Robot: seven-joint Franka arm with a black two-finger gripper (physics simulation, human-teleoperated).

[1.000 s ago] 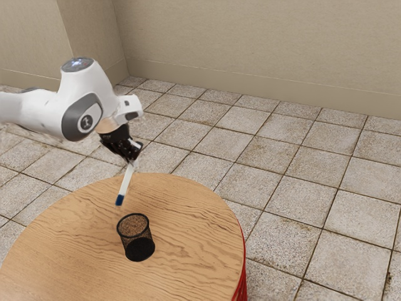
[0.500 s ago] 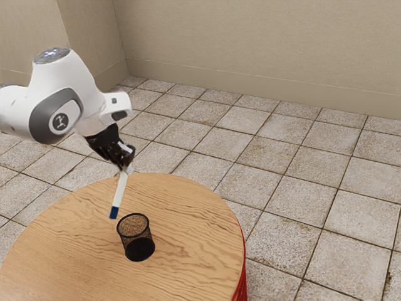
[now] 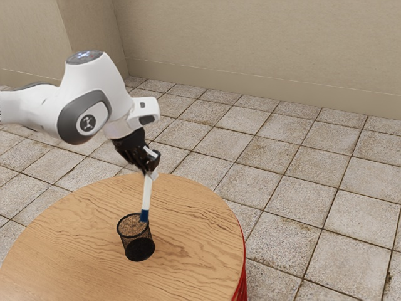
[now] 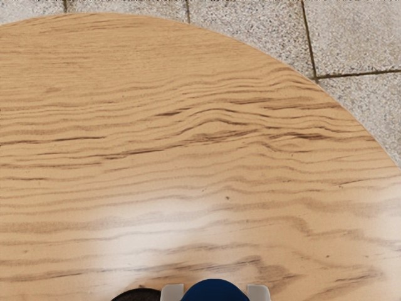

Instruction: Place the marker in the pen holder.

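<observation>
In the exterior view my gripper (image 3: 150,170) is shut on the upper end of the white marker (image 3: 147,193), which hangs nearly upright with its blue end down. That blue end overlaps the far right part of the rim of the black mesh pen holder (image 3: 138,246); whether it is inside the opening I cannot tell. In the wrist view the blue end of the marker (image 4: 214,291) lies between the two pale fingertips of my gripper (image 4: 215,293). A dark curved piece of the pen holder (image 4: 139,295) is beside them.
The pen holder stands upright on a round wooden table (image 3: 194,251) with a red side. Beyond the table's curved edge lies a tiled floor (image 3: 301,194), with a beige wall (image 3: 263,50) behind.
Over the last second my hand first moved slightly to the exterior view's left and down, then right, carrying the marker to the pen holder's rim. The marker now hangs more upright.
</observation>
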